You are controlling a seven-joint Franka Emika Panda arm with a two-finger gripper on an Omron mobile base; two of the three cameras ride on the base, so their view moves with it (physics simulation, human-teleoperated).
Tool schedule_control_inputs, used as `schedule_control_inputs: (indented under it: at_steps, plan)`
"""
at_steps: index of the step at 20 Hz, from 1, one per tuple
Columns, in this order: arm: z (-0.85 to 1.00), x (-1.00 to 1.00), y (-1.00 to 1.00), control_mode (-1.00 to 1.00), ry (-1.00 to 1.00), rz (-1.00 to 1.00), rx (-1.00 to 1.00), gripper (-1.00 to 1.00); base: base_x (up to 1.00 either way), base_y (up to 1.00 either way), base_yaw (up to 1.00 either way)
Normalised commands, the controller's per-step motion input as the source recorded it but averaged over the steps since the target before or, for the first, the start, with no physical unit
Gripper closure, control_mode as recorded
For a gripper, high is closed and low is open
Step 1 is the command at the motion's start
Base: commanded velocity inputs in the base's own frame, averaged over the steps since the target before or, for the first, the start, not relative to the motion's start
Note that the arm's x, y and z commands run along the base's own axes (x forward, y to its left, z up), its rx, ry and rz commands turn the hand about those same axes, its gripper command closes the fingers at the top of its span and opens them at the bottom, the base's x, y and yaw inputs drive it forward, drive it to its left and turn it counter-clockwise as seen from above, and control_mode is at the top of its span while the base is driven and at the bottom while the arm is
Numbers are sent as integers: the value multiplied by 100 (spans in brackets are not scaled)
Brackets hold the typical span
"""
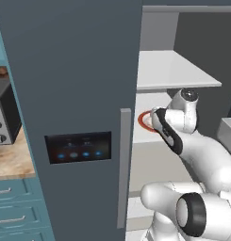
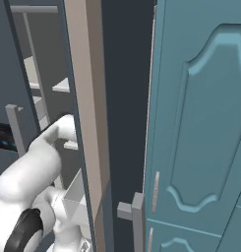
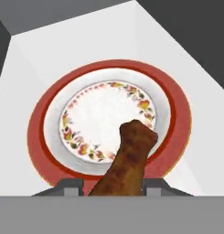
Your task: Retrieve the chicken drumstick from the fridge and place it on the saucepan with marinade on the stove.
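Gripper [image 3: 114,185] first: from the hand view I see my two dark finger tips [image 3: 70,185] low in the frame, closed narrowly on the chicken drumstick [image 3: 129,160], which rises between them. Its knobby end sits over the lower right part of a white plate [image 3: 104,119] with a floral ring and a broad red rim. That plate rests on a white shelf [image 3: 35,59] inside the fridge.

From the left base view, I see the fridge [image 1: 74,70] with its slate-grey left door shut, a dark panel [image 1: 79,147] with blue lights on it and a long grey handle [image 1: 124,167] beside that. My white arm [image 1: 192,141] reaches into the open right half, under a white shelf, and a sliver of the red plate rim shows just left of the wrist. A toaster oven [image 1: 4,117] sits on the wooden counter at far left.

From the right base view, I see the arm going past the open fridge door's edge, with a teal cabinet [image 2: 200,123] on the right.
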Motion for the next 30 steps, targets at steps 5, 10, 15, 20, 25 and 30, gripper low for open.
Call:
schedule_control_inputs:
  at_steps: [5, 10, 15, 20, 25, 30]
  plan:
    - [90, -96, 0, -100, 12, -2, 0, 100, 0, 0, 0]
    - [67, -100, 6, -100, 5, 0, 0, 100, 0, 0, 0]
    - [59, -84, 57, -100, 6, 0, -7, 100, 0, 0, 0]
    - [67, -41, 81, -100, -5, 0, -15, 100, 0, 0, 0]
    - [62, -24, 37, -100, -5, -1, -7, 100, 0, 0, 0]
    - [0, -14, 0, 100, 0, 2, 0, 100, -40, 17, 15]
